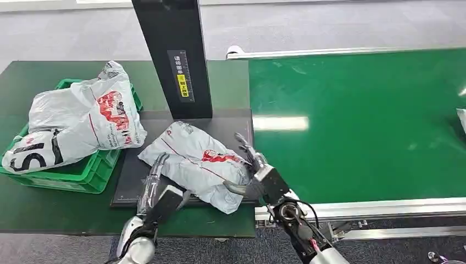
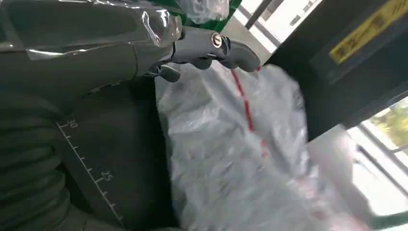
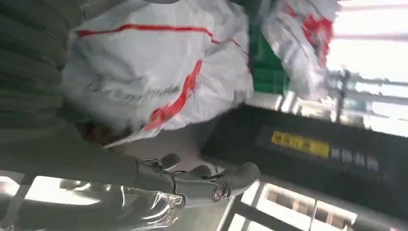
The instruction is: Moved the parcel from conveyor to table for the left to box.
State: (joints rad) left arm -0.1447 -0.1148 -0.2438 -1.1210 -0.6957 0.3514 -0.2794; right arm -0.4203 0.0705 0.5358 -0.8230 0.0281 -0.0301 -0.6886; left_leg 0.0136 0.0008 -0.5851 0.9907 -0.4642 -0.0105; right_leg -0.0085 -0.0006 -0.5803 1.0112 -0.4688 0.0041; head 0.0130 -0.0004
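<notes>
A grey plastic parcel [image 1: 192, 162] with red print lies on the black scale platform [image 1: 129, 190] in front of me. My left hand [image 1: 156, 179] lies along its left edge, fingers stretched out and touching the bag. My right hand [image 1: 254, 168] is at the parcel's right end, fingers spread above it and thumb low by the near corner, not closed on it. In the left wrist view the parcel [image 2: 231, 159] lies just past the left hand [image 2: 144, 43]. The right wrist view has the parcel [image 3: 144, 72] beside the straight fingers [image 3: 211, 185] of the right hand, with a gap between.
A green crate [image 1: 82, 176] at the left holds two similar parcels [image 1: 82, 118]. A black post [image 1: 173, 55] rises behind the platform. The green conveyor belt [image 1: 357, 121] runs to the right, with another parcel's edge [image 1: 461, 118] at the far right.
</notes>
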